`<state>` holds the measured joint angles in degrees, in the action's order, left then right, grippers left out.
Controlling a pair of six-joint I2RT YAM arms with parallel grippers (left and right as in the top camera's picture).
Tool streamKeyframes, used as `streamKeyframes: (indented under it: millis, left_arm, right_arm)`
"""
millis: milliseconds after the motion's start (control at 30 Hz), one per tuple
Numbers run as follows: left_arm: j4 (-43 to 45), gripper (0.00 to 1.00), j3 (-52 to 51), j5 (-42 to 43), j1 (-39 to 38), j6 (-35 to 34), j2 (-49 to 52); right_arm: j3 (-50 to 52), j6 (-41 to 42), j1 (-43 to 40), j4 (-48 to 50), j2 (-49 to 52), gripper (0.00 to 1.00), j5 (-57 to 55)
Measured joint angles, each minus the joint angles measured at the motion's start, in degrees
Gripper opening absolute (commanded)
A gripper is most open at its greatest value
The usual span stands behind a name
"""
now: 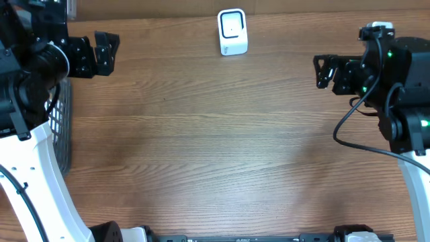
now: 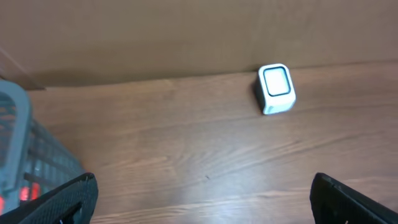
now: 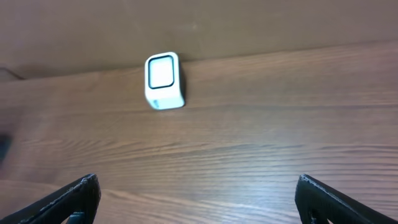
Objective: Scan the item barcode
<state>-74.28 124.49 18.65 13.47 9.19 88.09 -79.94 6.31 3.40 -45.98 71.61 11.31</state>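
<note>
The wooden bench (image 1: pixel 222 148) fills almost all of the overhead view. Behind its far edge stands a plain brown wall (image 2: pixel 186 37).

The left arm (image 1: pixel 27 154) comes up along the left edge of the bench. Its lower part is white and its upper part is black. The right arm (image 1: pixel 403 87) stands at the right edge in the same way, with small green lights on its black body.

A grey mesh basket (image 1: pixel 62 128) sits at the left edge of the bench, partly under the left arm. In the left wrist view something red (image 2: pixel 28 191) shows through the basket wall, but I cannot tell what it is.

The left claw (image 1: pixel 111 52) hangs near the far left corner and points toward the middle of the bench. Its jaws are wide apart, and only bare wood shows between its fingers (image 2: pixel 68 199). The right claw (image 1: pixel 321 71) hangs near the far right corner and points the opposite way. It is also wide apart, with bare wood between its fingers (image 3: pixel 68 202).

The scanner (image 1: pixel 232 31) is a small white box with a dark-framed window. It stands at the middle of the far edge, just beside the wall and well apart from both claws. Both wrist views show it too.
</note>
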Motion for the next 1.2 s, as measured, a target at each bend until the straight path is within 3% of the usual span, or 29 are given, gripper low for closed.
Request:
streamKeyframes:
  millis: [200, 367, 567, 800, 1200]
  left_arm:
    - [-2.67, 1.0, 0.02, 3.58, 0.0, -0.26, 0.11]
    - [-0.66, 1.0, 0.07, -0.37, 2.47, -4.87, 0.11]
    - [0.44, 1.0, 0.44, -4.22, 19.02, -15.1, 2.25]
    - [2.34, 1.0, 0.61, -4.33, 31.69, -20.76, 11.1]
    - [8.15, 1.0, 0.61, -4.42, 33.51, -20.57, 25.9]
  right_arm:
    - [0.0, 0.48, 0.0, -0.42, 0.24, 1.0, 1.6]
    - [0.0, 0.55, 0.0, -0.76, 0.44, 1.0, 1.53]
    - [0.0, 0.59, 0.0, -2.62, 1.92, 1.0, 1.51]
    - [0.0, 0.79, 0.0, -6.67, 5.09, 1.0, 1.53]
    - [0.0, 0.81, 0.0, -8.66, 10.34, 1.0, 2.01]
